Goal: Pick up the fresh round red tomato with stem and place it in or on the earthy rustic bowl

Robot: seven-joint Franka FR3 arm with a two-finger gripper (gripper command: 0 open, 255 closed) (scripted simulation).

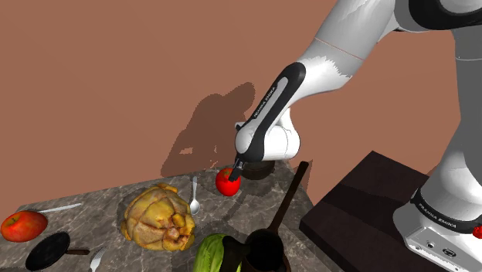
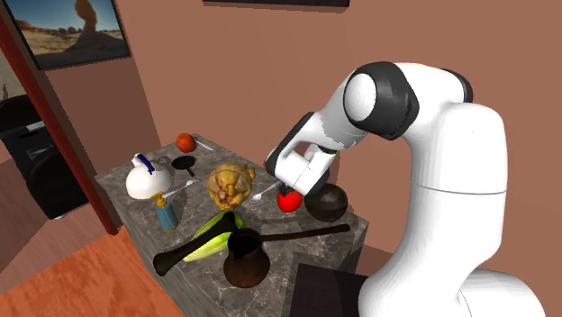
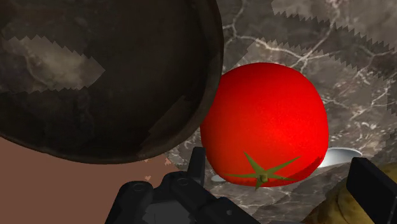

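Sweeping in from the shoulder view's left: a reddish fruit [image 1: 23, 226] sits at the far end of the marbled counter [image 1: 100, 202], well apart from the action, so that's not our target; then a black pan [image 1: 48, 251], a roast chicken [image 1: 158, 218], a spoon [image 1: 195, 197], and here we are, the red tomato [image 1: 227, 183], resting on the counter just beside the dark bowl [image 2: 329, 205]. The gripper [image 1: 239, 173] is down at it, and in the wrist view the black fingers [image 3: 375, 188] stand apart, straddling the tomato with its green stem star showing; one finger is close on the bowl side, the other shows a gap, so nothing is clasped yet. The job now, I'd say, is the squeeze: close evenly across the widest part, and gently, since a smooth round skin may squirt out if pinched off centre. The bowl's rim sits right by the nearer finger, so mind it doesn't get nudged. Then a straight lift to clear that rim, a short carry across, and a low release inside the bowl
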